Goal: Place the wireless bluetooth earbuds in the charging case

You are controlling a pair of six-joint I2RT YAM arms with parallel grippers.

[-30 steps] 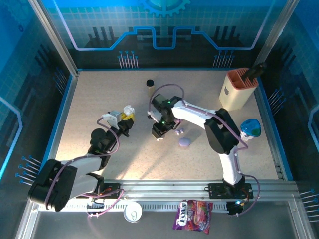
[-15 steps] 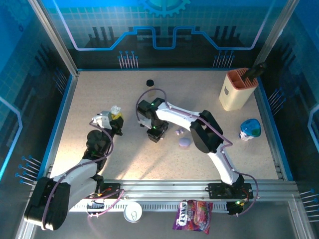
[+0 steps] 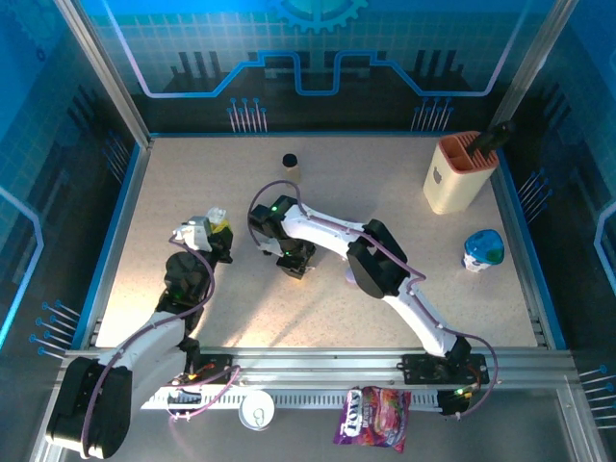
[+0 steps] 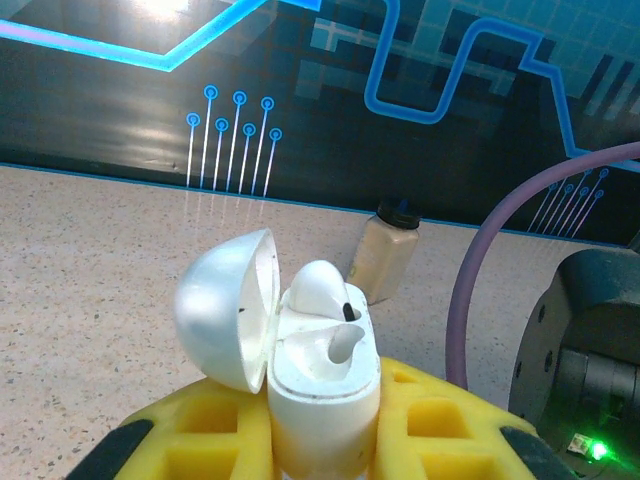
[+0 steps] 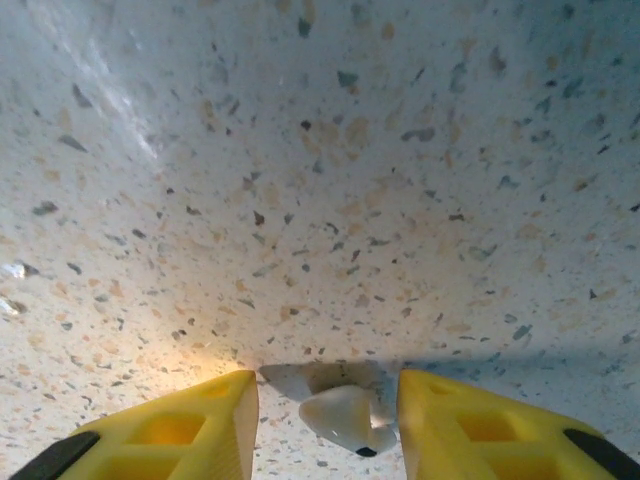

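Note:
My left gripper (image 4: 322, 430) is shut on a white charging case (image 4: 320, 385), held upright between the yellow fingers (image 4: 210, 425). Its lid (image 4: 222, 308) is swung open to the left. One white earbud (image 4: 315, 286) sits in the far socket, and the near socket is empty. From above, this case (image 3: 220, 218) is at the table's left middle. My right gripper (image 5: 328, 395) is low over the speckled table, open. A loose white earbud (image 5: 345, 415) lies between its fingers with a gap on the left side only. From above, the right gripper (image 3: 296, 263) is right of the left gripper (image 3: 214, 234).
A small tan bottle with a black cap (image 3: 290, 166) stands at the back, also behind the case (image 4: 385, 252). An orange-topped cream holder (image 3: 460, 173) and a blue-green object (image 3: 483, 249) are on the right. A candy bag (image 3: 373, 419) and white can (image 3: 256, 411) lie off the front rail.
The right gripper has stayed low at nearly the same spot and its jaws have narrowed. The left arm has shifted slightly left, still holding the open case.

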